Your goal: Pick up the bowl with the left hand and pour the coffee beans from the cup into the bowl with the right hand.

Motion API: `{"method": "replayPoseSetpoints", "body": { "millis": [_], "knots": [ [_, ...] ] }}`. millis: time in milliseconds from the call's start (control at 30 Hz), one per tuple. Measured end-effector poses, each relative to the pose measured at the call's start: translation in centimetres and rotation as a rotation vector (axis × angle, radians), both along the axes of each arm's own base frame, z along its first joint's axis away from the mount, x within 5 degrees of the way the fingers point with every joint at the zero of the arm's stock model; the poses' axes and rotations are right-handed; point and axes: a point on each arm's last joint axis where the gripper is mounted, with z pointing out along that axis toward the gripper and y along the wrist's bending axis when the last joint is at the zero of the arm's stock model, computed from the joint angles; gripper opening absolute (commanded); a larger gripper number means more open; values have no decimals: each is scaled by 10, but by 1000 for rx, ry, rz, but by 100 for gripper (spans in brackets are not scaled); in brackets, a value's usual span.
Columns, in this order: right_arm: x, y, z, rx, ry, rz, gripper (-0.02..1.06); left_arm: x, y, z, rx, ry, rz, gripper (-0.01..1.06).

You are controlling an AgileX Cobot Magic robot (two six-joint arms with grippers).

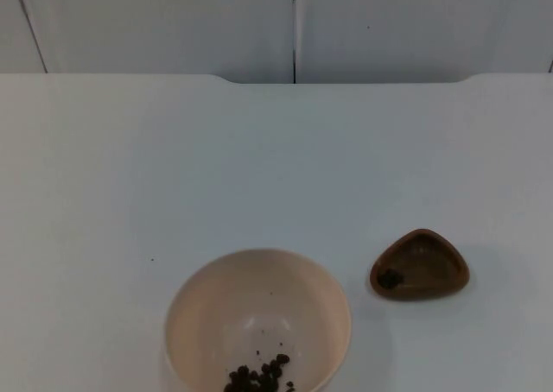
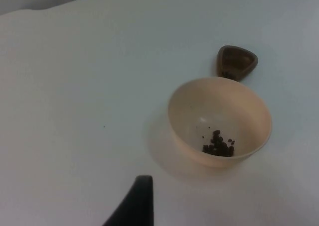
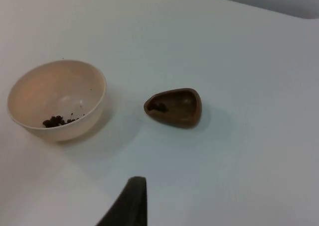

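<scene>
A cream bowl (image 1: 257,323) stands on the white table at the near edge, with a small heap of coffee beans (image 1: 259,376) in its bottom. To its right lies a small brown wooden cup (image 1: 420,265), upright, holding a few beans (image 1: 389,279) at one end. Bowl and cup are a little apart. My left gripper (image 2: 134,205) hovers over bare table, well away from the bowl (image 2: 220,120) and holding nothing. My right gripper (image 3: 128,202) also hovers apart from the cup (image 3: 174,107) and the bowl (image 3: 57,99), with nothing in it.
The white table (image 1: 259,150) runs back to a grey partition wall (image 1: 294,25). A tiny dark speck (image 1: 152,259) lies left of the bowl.
</scene>
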Motion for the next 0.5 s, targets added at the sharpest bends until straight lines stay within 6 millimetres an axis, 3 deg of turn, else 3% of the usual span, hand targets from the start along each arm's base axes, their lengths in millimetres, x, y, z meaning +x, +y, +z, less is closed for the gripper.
{"method": "replayPoseSetpoints", "body": {
  "millis": [500],
  "knots": [
    [0,0,0,5,3,-3,105,0,0,0,1,-1,-1,105]
  ]
}}
